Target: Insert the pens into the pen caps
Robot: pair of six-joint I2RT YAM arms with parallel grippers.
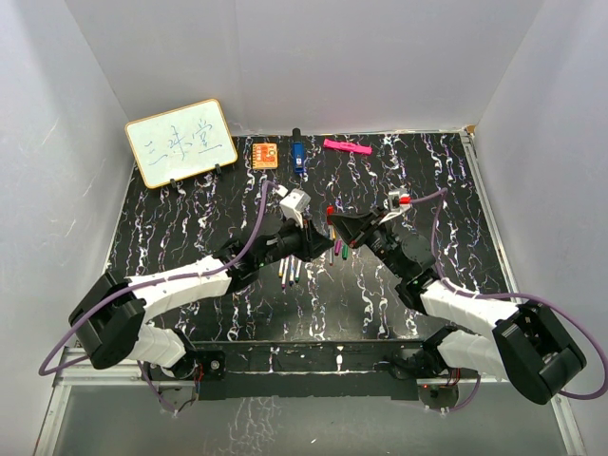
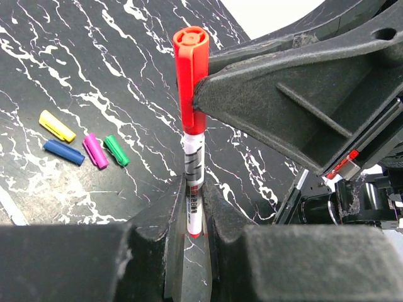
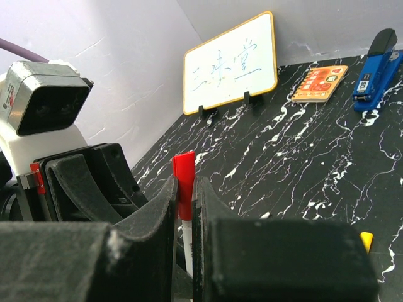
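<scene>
My left gripper (image 2: 194,195) is shut on the lower barrel of a white pen (image 2: 194,165) that stands upright. A red cap (image 2: 191,69) sits on the pen's top end. My right gripper (image 3: 186,192) is shut on that red cap (image 3: 184,176), with the pen barrel (image 3: 187,248) below it. In the top view the two grippers (image 1: 318,237) (image 1: 344,226) meet at the table's middle, with the red cap (image 1: 330,211) between them. Yellow (image 2: 56,125), blue (image 2: 63,151), purple (image 2: 96,150) and green (image 2: 116,150) caps lie together on the table. Other pens (image 1: 285,274) (image 1: 339,252) lie under the arms.
A small whiteboard (image 1: 180,142) stands at the back left. An orange notebook (image 1: 265,154), a blue stapler-like object (image 1: 297,155) and a flat pink bar-shaped object lie along the back edge. White walls enclose the black marbled table (image 1: 190,228).
</scene>
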